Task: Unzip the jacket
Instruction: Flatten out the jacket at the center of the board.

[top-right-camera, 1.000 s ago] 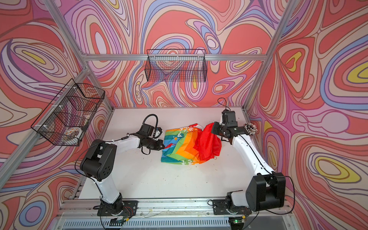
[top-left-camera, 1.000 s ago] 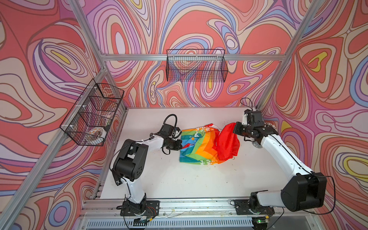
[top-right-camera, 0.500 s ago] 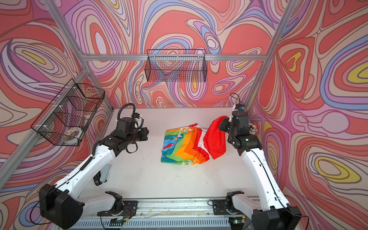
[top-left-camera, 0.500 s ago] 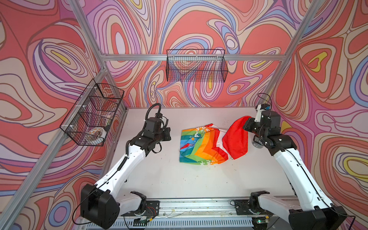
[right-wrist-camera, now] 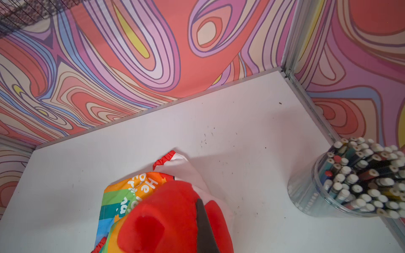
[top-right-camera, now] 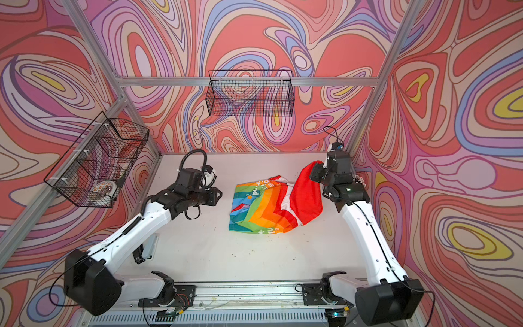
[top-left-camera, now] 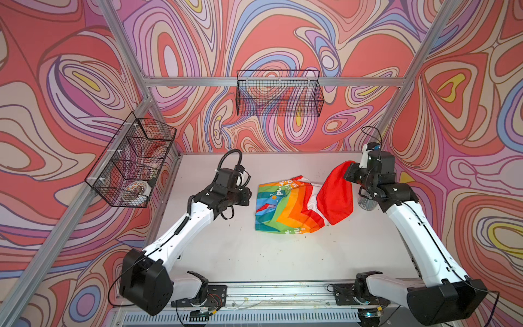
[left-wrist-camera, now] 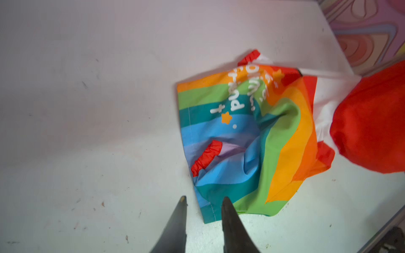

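The jacket [top-left-camera: 285,209] [top-right-camera: 260,209] lies crumpled mid-table with its rainbow-striped side and white lettering up. Its red hood [top-left-camera: 336,195] [top-right-camera: 307,195] is lifted off the table. My right gripper [top-left-camera: 349,175] [top-right-camera: 314,173] is shut on the hood's upper edge. In the right wrist view one dark finger [right-wrist-camera: 200,210] shows, with red fabric [right-wrist-camera: 171,219] bulging on both sides of it. My left gripper [top-left-camera: 247,196] [left-wrist-camera: 204,198] hovers just left of the jacket's hem [left-wrist-camera: 208,210]. It is open, with a corner of the jacket and bare table showing below, between its fingers.
A clear cup of pens [right-wrist-camera: 350,181] [top-left-camera: 366,202] stands by the right wall, close to my right wrist. A wire basket [top-left-camera: 278,93] hangs on the back wall and another [top-left-camera: 133,161] on the left wall. The back wall is near the hood.
My left gripper left the jacket's left edge, swung away, came partly back and opened. My right gripper raised the hood up and to the right.
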Motion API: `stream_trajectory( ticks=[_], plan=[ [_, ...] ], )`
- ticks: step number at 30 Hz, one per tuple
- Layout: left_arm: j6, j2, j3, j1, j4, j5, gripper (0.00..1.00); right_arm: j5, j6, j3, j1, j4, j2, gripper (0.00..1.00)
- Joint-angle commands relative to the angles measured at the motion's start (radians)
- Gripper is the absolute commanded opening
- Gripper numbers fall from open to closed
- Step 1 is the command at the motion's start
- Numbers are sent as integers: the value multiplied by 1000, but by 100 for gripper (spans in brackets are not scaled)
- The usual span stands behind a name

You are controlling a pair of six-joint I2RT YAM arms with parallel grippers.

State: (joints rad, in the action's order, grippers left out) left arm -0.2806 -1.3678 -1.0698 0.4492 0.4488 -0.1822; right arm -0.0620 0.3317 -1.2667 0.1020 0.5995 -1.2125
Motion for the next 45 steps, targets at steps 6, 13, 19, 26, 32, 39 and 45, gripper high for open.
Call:
stream_trajectory(
  ticks=[6, 13, 19, 26, 32, 39, 45],
  plan=[
    [75, -177, 37, 51, -101, -66, 41, 65, 0, 32, 1, 19, -5, 0],
    [102, -278, 22, 50, -121, -83, 53, 84, 2, 27, 1, 21, -21, 0],
    [121, -346, 3, 51, -93, -36, 58, 87, 2, 29, 1, 23, -28, 0],
    [123, -401, 4, 51, -119, -90, 65, 90, 0, 43, 1, 20, -40, 0],
    [109, -446, -8, 51, -155, -132, 53, 91, -3, 53, 1, 20, -38, 0],
    [100, -451, -20, 51, -149, -131, 25, 83, -11, 61, 1, 27, -28, 0],
    [93, -413, -9, 51, -134, -117, 6, 81, -11, 68, 2, 25, -28, 0]
  ],
)
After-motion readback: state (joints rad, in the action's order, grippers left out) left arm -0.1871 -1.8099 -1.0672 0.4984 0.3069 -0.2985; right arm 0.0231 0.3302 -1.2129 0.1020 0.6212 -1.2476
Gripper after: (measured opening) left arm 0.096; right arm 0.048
